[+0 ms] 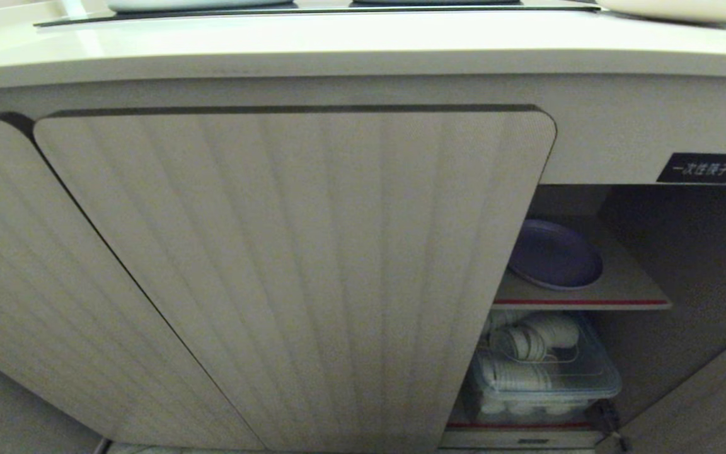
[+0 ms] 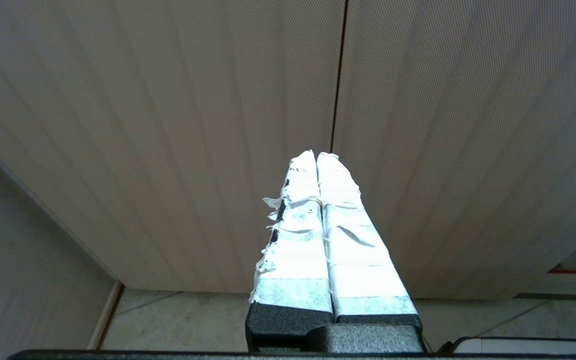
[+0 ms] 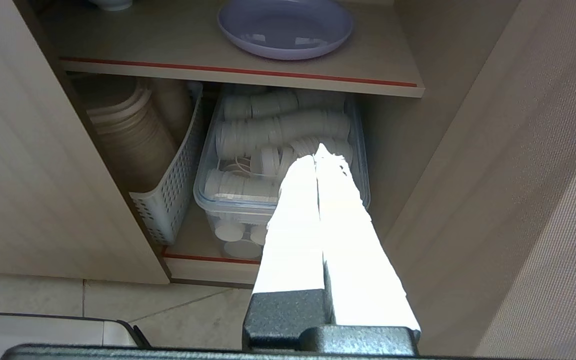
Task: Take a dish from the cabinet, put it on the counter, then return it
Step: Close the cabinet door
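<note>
The dish (image 1: 555,254) is lying on the cabinet (image 1: 293,277) shelf (image 3: 238,70), partly behind the door. Risk: reaching in could be clipping that door edge, or scraping the shelf lip, since the opening looks narrow. Right gripper (image 3: 318,152) is pointing into the opening, fingers pressed together, empty. Left gripper (image 2: 316,156) is facing the closed doors, fingers likewise together.

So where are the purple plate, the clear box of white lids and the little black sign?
purple plate (image 1: 555,255): head view, middle of its dished face.
clear box (image 3: 208,202): right wrist view, near front corner of its rim.
black sign (image 1: 701,168): head view, centre of the lettering.
</note>
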Controlling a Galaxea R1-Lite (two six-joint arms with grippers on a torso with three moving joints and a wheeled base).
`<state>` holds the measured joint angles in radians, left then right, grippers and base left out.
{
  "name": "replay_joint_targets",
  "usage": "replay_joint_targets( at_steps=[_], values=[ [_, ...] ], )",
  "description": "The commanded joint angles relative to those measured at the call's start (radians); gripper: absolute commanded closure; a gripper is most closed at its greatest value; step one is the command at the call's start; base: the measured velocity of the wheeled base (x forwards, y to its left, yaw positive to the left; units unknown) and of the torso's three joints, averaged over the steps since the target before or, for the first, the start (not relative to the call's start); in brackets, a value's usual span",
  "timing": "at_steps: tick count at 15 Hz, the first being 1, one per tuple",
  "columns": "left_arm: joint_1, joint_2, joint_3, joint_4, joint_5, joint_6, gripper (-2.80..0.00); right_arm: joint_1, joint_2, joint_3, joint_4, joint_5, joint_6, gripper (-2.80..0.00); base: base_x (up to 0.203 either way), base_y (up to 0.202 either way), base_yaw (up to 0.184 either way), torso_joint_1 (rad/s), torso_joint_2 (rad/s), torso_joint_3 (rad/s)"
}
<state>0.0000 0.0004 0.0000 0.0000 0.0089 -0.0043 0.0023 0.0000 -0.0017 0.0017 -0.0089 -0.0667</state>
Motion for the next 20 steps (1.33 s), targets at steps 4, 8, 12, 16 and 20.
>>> replay_joint_targets(
  at_steps=[4,8,12,16,20],
  values=[
    [0.0,0.0,0.0,0.0,0.0,0.0,0.0,0.0,0.0,0.0,0.0,0.0,-0.001,0.0,0.0,0.0,0.0,0.0,0.0,0.0],
    [0.0,0.0,0.0,0.0,0.001,0.0,0.0,0.001,0.002,0.0,0.0,0.0,-0.001,0.0,0.0,0.0,0.0,0.0,0.0,0.0],
    [0.0,0.0,0.0,0.0,0.0,0.0,0.0,0.001,0.0,0.0,0.0,0.0,-0.001,0.0,-0.131,0.0,0.001,-0.002,0.0,0.005],
    [0.0,0.0,0.0,0.0,0.0,0.0,0.0,0.001,0.0,0.0,0.0,0.0,-0.001,0.0,-0.193,0.0,0.0,0.002,0.0,0.002],
    [0.0,0.0,0.0,0.0,0.0,0.0,0.0,0.001,0.001,0.002,0.0,0.0,-0.001,0.0,-0.197,0.0,0.0,0.002,0.0,0.003]
  ],
)
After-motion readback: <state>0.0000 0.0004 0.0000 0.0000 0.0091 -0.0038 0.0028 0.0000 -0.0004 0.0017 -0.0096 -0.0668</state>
